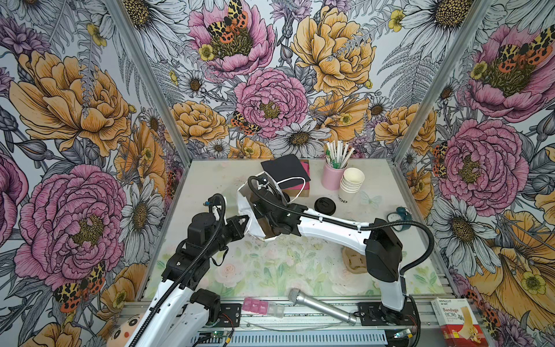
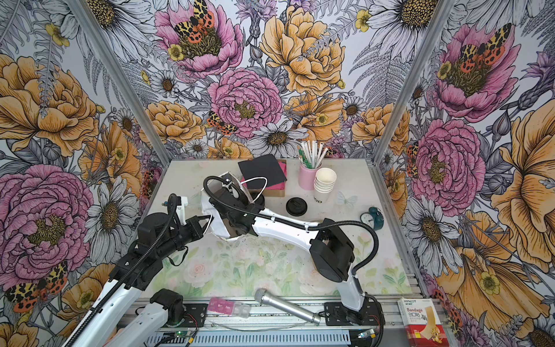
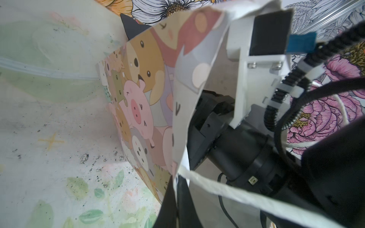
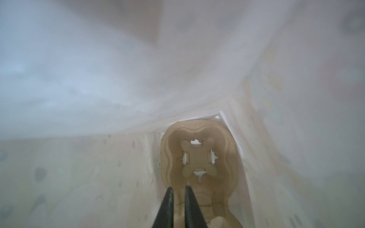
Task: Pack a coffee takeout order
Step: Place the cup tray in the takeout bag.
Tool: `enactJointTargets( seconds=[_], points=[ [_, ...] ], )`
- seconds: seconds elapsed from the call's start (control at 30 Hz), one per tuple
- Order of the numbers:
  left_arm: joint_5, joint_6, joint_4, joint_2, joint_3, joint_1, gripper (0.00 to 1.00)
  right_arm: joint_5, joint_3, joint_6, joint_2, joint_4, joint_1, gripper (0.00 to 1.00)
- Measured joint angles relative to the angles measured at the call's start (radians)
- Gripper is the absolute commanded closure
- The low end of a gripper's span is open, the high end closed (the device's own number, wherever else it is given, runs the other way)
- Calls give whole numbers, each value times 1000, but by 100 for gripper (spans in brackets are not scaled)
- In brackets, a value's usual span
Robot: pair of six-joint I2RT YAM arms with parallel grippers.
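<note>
A paper bag (image 1: 250, 229) printed with cartoon animals (image 3: 142, 98) stands open mid-table. My left gripper (image 3: 176, 189) is shut on its rim beside the white handle. My right arm reaches into the bag, so its gripper is hidden in both top views. Inside, my right gripper (image 4: 178, 189) has its fingers a slim gap apart on the middle ridge of a brown pulp cup carrier (image 4: 199, 158) at the bag's bottom. The black lid (image 1: 325, 206) lies on the table right of the bag. The black napkin (image 1: 285, 170) rests on pink ones behind. A lettered white cup (image 1: 345, 197) sits under stacked cups.
The stack of white cups (image 1: 352, 179) leans beside a pink cup of straws (image 1: 332, 175). A second pulp carrier (image 1: 354, 260) lies under my right arm. A teal clock (image 1: 401, 216) is at the right; a microphone (image 1: 321, 306), pill box (image 1: 258, 306) and bandage box (image 1: 456, 321) lie in front.
</note>
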Motion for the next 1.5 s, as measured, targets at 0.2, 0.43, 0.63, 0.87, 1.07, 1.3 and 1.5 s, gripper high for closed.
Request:
enactJointTargets(
  seconds=[0.2,0.43,0.63,0.87,1.07,1.3,1.5],
  points=[
    [-8,22,-85,30,74,3,100,13,0,0,14,-1,17,92],
    [-18,46,-134,49,99,3,100,24,0,-5,2,-6,26,83],
    [-18,58,-137,60,99,3,100,13,0,-5,-71,17,65,72],
    [-23,63,-138,60,99,3,100,-16,-13,-3,-161,65,92,59],
    [-26,71,-138,60,99,3,100,-60,-80,-5,-223,100,92,40],
    [-42,51,-145,60,111,3,100,-105,-157,-53,-348,163,96,25],
    [-44,-33,-161,62,137,14,100,-90,-262,-132,-528,254,100,16]
  ],
)
